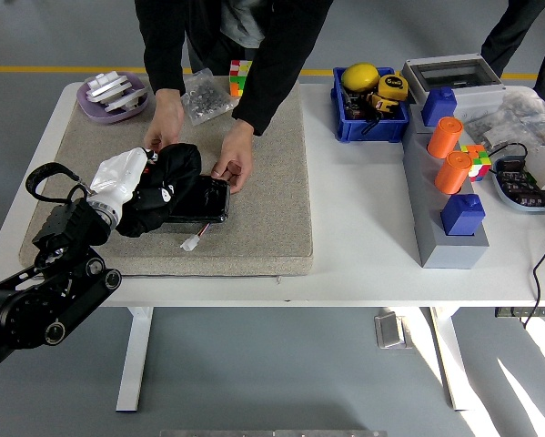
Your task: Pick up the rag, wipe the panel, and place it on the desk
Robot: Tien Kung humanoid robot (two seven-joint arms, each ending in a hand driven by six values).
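Note:
My left hand [104,196] is shut on a black and white rag [154,187] and holds it over the left end of a black panel [202,199] lying on the grey mat [263,182]. A person at the far side steadies the panel with both hands: one hand [166,123] at the rag's top edge, the other [233,159] on the panel's right end. A small white plug on wires from the panel [191,242] lies on the mat just in front of the panel. My right arm is out of view.
A purple dish [116,96] and a clear bag [206,94] sit at the mat's far edge beside a colour cube [240,77]. A blue bin [370,100], a grey block with orange cylinders [449,155] and blue blocks, and cables stand at the right.

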